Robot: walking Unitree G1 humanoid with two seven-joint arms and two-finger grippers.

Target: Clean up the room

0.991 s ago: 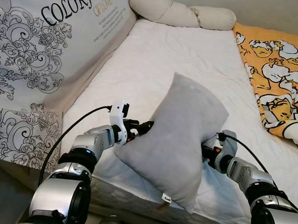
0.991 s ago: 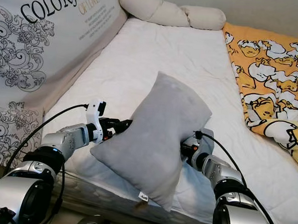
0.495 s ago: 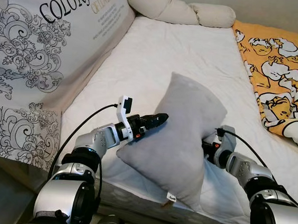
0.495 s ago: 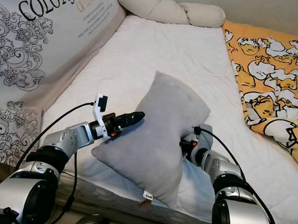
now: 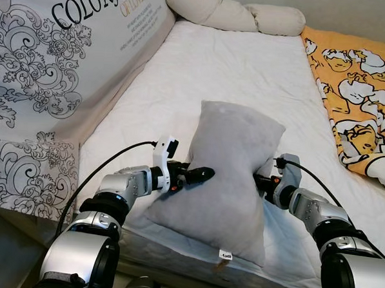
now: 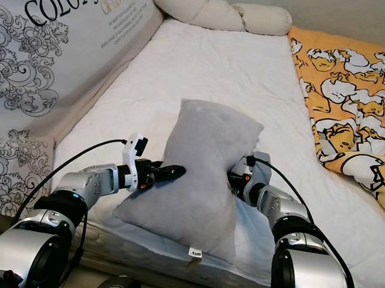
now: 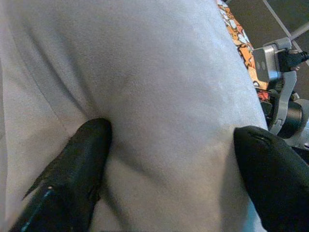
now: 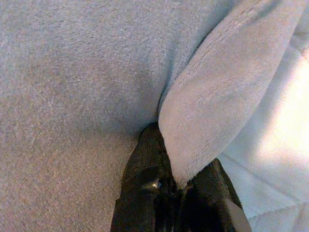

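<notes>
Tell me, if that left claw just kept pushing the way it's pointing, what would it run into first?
The grey pillow. The left gripper is already against it, its open fingers pressed into the fabric. Beyond the pillow lies the right gripper, clamped on the opposite edge, though depth there is hard to judge.

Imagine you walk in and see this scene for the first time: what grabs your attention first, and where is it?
A grey pillow lies at the near edge of the white mattress, gripped between the left hand and right hand. Next come the orange cartoon-print blanket on the right and the ornate "COLORFUL" cushion along the left.
</notes>
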